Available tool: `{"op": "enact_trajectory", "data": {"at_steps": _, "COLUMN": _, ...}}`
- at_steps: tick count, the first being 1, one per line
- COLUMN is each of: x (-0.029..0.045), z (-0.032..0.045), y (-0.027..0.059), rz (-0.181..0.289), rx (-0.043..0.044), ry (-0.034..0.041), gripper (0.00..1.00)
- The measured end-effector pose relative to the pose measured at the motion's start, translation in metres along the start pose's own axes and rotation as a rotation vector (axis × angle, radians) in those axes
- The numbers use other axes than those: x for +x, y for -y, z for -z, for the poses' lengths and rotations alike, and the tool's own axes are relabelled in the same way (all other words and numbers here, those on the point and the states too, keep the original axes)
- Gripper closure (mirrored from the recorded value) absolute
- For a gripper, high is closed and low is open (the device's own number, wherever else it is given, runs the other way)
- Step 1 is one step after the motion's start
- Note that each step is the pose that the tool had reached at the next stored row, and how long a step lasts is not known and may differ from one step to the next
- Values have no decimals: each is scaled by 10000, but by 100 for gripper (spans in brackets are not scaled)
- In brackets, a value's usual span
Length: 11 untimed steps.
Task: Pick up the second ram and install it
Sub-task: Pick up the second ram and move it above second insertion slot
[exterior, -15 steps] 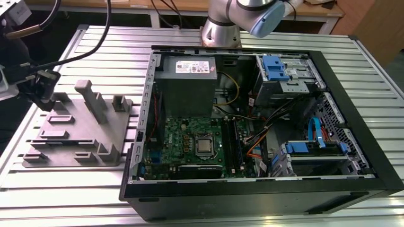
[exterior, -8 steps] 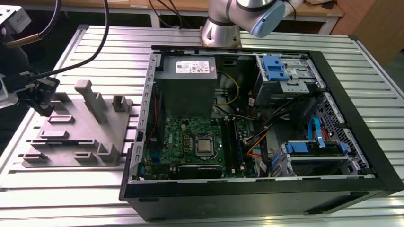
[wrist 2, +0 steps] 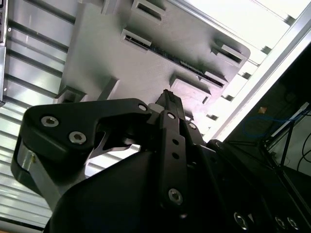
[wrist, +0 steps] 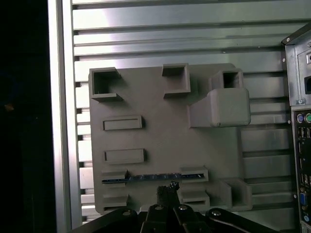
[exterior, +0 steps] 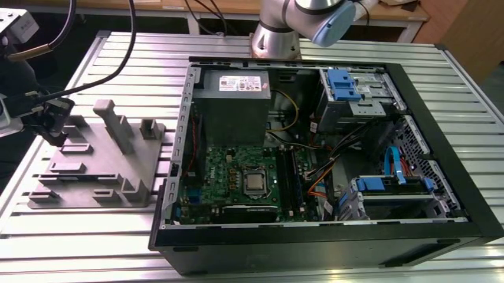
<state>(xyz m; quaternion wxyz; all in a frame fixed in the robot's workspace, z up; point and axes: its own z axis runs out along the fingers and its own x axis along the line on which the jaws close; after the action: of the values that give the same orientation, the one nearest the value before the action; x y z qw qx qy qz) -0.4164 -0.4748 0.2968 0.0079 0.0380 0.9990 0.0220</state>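
Right, nearest first: in the first wrist view we see the gripper (wrist: 167, 188) w/ its fingers pressed together, tips meeting, nothing pinched btw them. The second wrist view gives the gripper (wrist 2: 167, 96) side-on, its narrow tip pointing at the holder (wrist 2: 112, 58).

Just beyond the tips in the first wrist view lies the second ram (wrist: 146, 178), a thin dark strip w/ a bluish edge. It sits edge-up in the holder (wrist: 170, 141), its ends caught btw small raised blocks. The tips are near its mid-length; we can't tell whether they touch it. In the second wrist view the second ram (wrist 2: 187, 65) runs as a dark line across the grey plate.

In the exterior view the gripper (exterior: 55, 139) hangs over the edge of the holder (exterior: 102, 177) at the exterior view's left. A tall light-grey fin (exterior: 114, 124) stands upright on the plate. The holder lies flat on the slatted metal bench (exterior: 79, 236), just beside the PC case (exterior: 315, 244), which lies on its side, lid off.

Inside we see:
- the green mobo (exterior: 236, 177)
- long black memory slots (exterior: 287, 177) beside the CPU socket (exterior: 254, 184)
- the grey PSU box (exterior: 232, 112) farther back
- blue drive brackets (exterior: 345, 85) toward the exterior view's right

Farthest off, the arm base (exterior: 275, 35) stands at the bench's far edge.
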Motion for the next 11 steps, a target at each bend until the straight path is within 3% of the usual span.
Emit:
{"op": "enact_trajectory", "data": {"at_steps": 8, "x": 0, "z": 0, "y": 0, "rz": 2, "rx": -2, "ry": 0, "gripper": 93}}
{"op": "enact_trajectory", "data": {"at_steps": 11, "x": 2, "z": 0, "y": 1, "rz": 216, "rx": 21, "ry": -9, "gripper": 93}}
